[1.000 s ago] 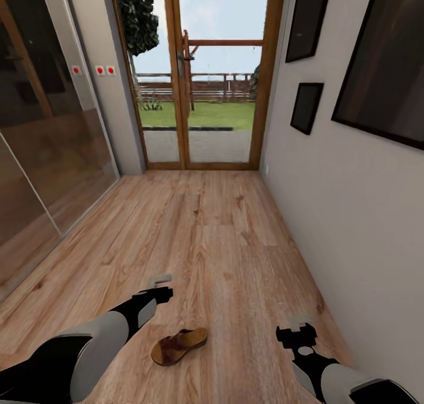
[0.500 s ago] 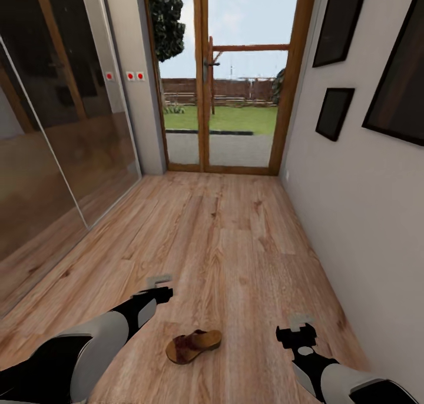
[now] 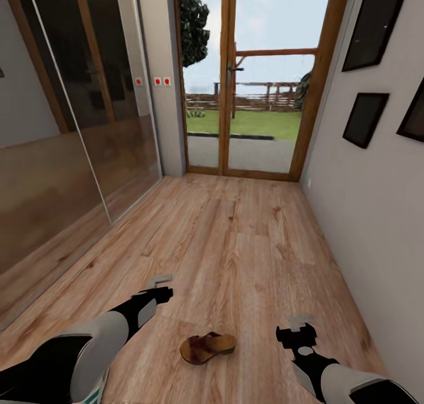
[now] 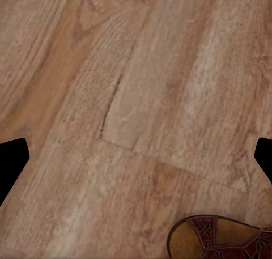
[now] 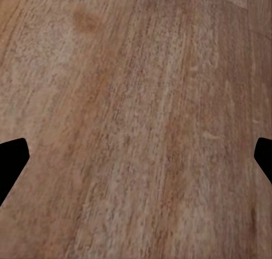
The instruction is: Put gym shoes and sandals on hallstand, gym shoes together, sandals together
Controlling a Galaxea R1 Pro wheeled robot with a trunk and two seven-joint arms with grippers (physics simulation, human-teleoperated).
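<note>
In the corridor, we see a single brown sandal lying flat on the wood-plank floor, between the two arms and nearer the camera than the glazed wooden door; the left hand hangs above bare planks beside it, released and holding nothing; the right hand hovers apart from the sandal, likewise spread and empty; from the left wrist we catch the sandal's toe at the frame's edge; mirrored panels line one wall, dark picture frames the other.
</note>
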